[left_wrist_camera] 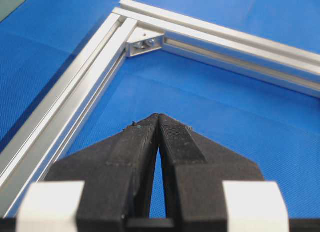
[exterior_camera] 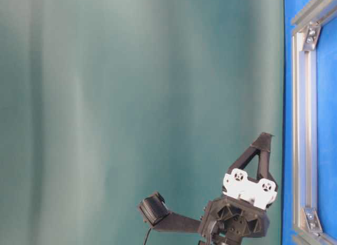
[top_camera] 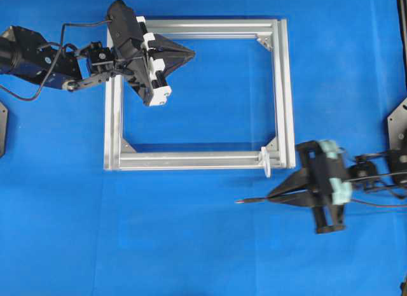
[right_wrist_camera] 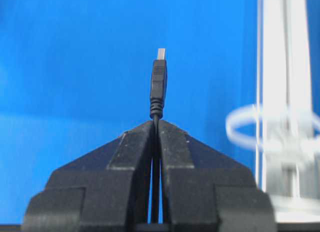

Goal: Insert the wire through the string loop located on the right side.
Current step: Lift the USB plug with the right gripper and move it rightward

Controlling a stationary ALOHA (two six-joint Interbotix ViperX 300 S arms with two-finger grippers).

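My right gripper (top_camera: 272,195) is shut on the wire (right_wrist_camera: 158,90), a thin black cable whose slim plug tip (top_camera: 240,201) sticks out to the left past the fingertips. In the overhead view it sits just below and right of the silver frame's (top_camera: 191,160) lower right corner. The string loop (top_camera: 265,161), a small white ring, hangs on the frame's bottom bar near that corner; in the right wrist view the string loop (right_wrist_camera: 240,126) lies to the right of the plug, apart from it. My left gripper (top_camera: 191,53) is shut and empty over the frame's upper left part.
The square aluminium frame lies flat on the blue mat (top_camera: 203,245), with silver corner brackets (left_wrist_camera: 144,42) inside its corners. Black arm cables trail at the left and right edges. A plain green wall fills most of the table-level view.
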